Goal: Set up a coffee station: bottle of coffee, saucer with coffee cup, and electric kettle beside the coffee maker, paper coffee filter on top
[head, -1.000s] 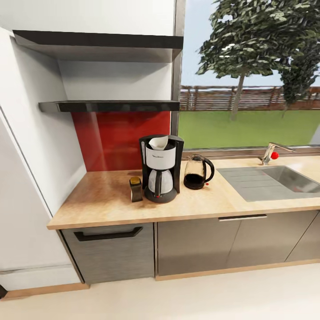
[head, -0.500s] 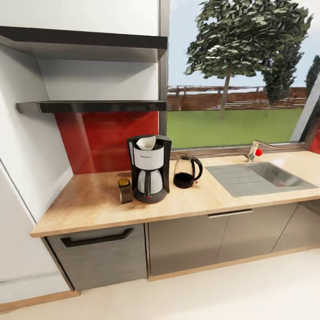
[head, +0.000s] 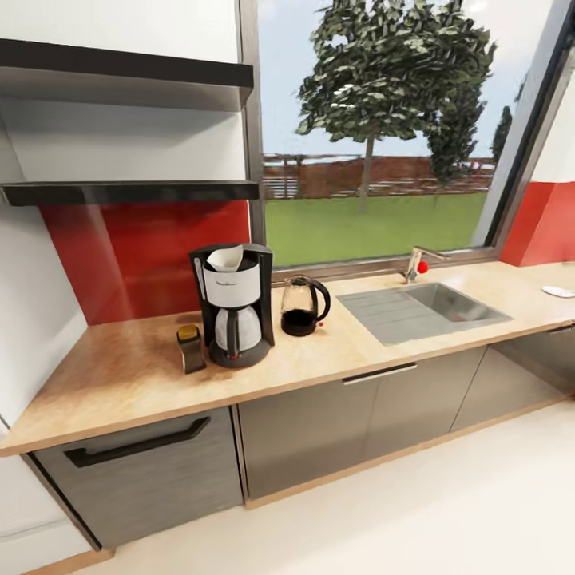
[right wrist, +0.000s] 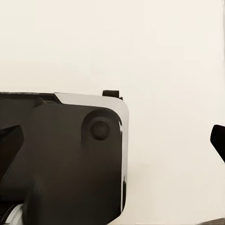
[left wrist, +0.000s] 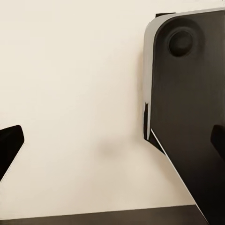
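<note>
From my head camera I look down along the kitchen countertop (head: 120, 375), a long tan wood-look worktop over glossy dark grey cabinet fronts (head: 319, 423). The coffee maker (head: 233, 303) stands upright on it, near the red backsplash (head: 136, 255), and the paper coffee filter (head: 226, 258) sits in its top, mouth up. The bottle of coffee (head: 190, 349) stands just beside the machine on its left as I see it, close to its base. On the other side the electric kettle (head: 302, 307) stands near the machine, with a small gap between them and its black loop handle turned away from it.

Farther right a steel sink (head: 423, 307) is set into the worktop, with a tap (head: 419, 262) behind it under a wide window (head: 375, 152) showing grass, a fence and a tree. At the far right end of the counter a small white flat thing (head: 558, 291) lies; I cannot tell what it is. The kitchen shelf (head: 132, 192) runs dark and thin above the backsplash, with a second one (head: 120, 76) higher up. The floor (head: 399, 519) is pale cream.

My left gripper (left wrist: 112, 140) hangs over pale floor beside my dark base (left wrist: 192, 117), fingertips spread wide at the picture's edges, grasping nothing. My right gripper (right wrist: 112, 140) is likewise released, fingertips far apart.
</note>
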Robot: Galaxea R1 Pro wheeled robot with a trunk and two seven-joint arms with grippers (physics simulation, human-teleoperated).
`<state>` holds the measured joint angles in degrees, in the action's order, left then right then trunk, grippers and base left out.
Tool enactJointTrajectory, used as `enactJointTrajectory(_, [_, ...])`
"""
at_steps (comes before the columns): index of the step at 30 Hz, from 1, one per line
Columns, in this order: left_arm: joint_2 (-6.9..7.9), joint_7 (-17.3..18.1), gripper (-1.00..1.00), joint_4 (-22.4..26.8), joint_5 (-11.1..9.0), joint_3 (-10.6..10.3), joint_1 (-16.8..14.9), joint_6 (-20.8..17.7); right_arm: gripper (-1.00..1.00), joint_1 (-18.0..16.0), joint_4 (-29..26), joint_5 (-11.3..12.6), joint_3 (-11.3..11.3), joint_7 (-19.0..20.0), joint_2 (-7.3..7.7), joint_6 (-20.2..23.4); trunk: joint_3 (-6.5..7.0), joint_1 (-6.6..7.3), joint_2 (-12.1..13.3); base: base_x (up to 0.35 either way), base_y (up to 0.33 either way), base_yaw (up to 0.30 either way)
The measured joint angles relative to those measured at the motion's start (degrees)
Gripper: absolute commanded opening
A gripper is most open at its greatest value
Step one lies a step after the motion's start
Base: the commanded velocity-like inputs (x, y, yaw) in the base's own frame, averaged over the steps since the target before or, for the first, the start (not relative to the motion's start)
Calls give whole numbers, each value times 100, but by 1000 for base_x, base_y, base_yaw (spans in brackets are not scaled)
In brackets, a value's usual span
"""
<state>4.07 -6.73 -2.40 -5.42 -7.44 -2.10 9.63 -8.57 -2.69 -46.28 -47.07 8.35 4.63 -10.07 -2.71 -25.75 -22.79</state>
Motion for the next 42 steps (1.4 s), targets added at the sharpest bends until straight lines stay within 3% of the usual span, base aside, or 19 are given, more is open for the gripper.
enactJointTrajectory(8, [-116,4,100,48,1,11,-1,52,100,0,-18,-8,-62,-7,1,0,0,0,0,0,0,-267])
enactJointTrajectory(42, [-178,4,100,81,0,20,-2,83,100,0,-21,-8,-64,9,12,0,0,0,0,0,0,-272])
